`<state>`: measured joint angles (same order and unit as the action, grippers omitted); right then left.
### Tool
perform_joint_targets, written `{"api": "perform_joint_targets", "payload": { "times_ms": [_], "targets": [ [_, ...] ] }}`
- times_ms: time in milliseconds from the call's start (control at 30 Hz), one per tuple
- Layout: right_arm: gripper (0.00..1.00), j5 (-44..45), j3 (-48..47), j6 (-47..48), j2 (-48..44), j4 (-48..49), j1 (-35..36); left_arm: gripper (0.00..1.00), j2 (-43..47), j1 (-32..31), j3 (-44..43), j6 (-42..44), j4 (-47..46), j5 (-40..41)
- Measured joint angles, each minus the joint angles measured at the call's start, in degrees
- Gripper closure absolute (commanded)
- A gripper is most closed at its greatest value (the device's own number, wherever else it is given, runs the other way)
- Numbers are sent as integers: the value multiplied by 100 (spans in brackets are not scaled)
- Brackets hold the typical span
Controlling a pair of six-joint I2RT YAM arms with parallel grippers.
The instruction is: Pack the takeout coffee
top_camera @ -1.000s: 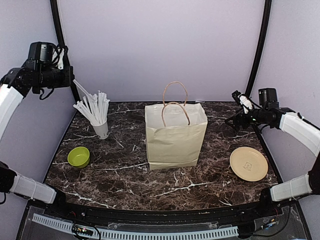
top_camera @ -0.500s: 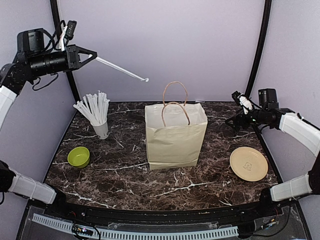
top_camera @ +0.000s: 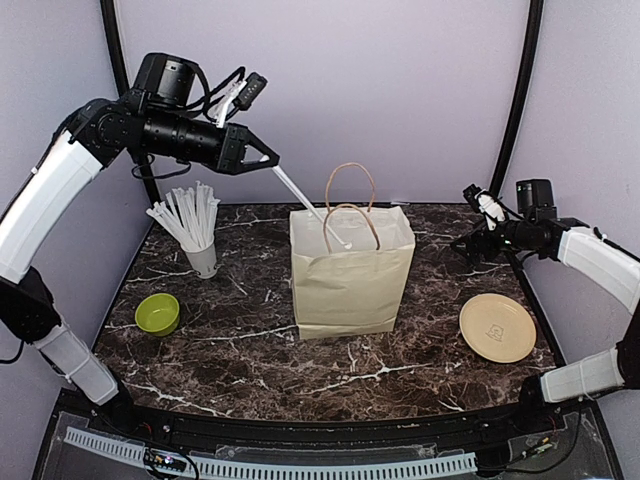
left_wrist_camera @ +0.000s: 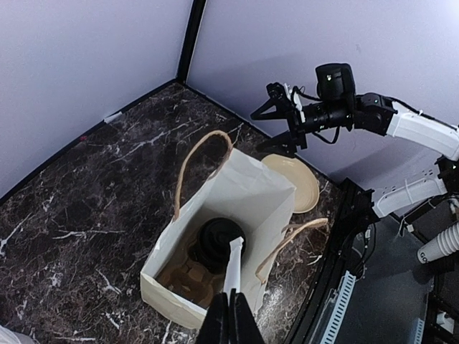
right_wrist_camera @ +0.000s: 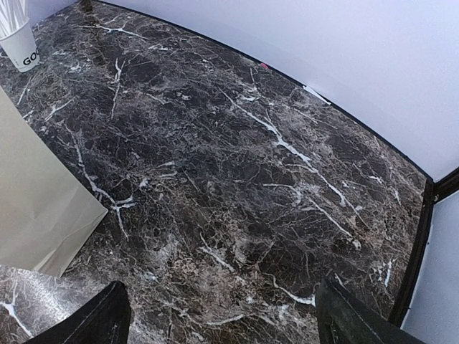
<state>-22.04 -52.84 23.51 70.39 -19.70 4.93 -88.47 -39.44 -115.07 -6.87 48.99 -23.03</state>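
The left fingers (left_wrist_camera: 214, 326) clamp a straw (left_wrist_camera: 234, 264) aimed at the takeout coffee (left_wrist_camera: 216, 239) inside the paper bag (left_wrist_camera: 247, 193); the right fingers (right_wrist_camera: 107, 319) idle apart at three o'clock.

Probably a lab booth: plain walls (top_camera: 400, 80) enclose a marble-patterned tabletop (top_camera: 250, 360).

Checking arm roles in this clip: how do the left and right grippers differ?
The left gripper is shut on a white straw; the right gripper is open and empty. The left gripper is raised high, angled down over the paper bag; the right gripper hangs lower, right of the bag. Both hover above the table.
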Motion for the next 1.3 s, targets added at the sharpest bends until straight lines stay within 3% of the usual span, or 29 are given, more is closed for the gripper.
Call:
{"api": "perform_joint_targets", "payload": {
  "times_ms": [400,433,500,567,700,933,1133,1300],
  "targets": [
    [10,-4,33,44,2,0,0,100,-1532,-1082,-1147,905,1104,1906],
    [10,-7,33,46,2,2,0,98,-1674,-1147,-1202,962,1137,1967],
    [10,-7,35,48,13,0,0,61,-2002,-1261,-1370,1060,1189,2037],
    [10,-11,37,48,28,-2,0,45,-2258,-1349,-1508,1152,1202,2026],
    [10,-57,35,35,35,-2,0,29,-2435,-1480,-1598,1318,1147,2039],
    [7,-334,-516,28,201,-597,0,11,-1987,-1554,-1270,1753,400,2846],
    [1,-136,-1576,-35,212,-949,0,9,-728,-1364,199,2004,-916,3482],
    [1,282,-2253,-466,68,-942,0,5,199,-758,1429,1917,-2131,3563]
  ]
}}
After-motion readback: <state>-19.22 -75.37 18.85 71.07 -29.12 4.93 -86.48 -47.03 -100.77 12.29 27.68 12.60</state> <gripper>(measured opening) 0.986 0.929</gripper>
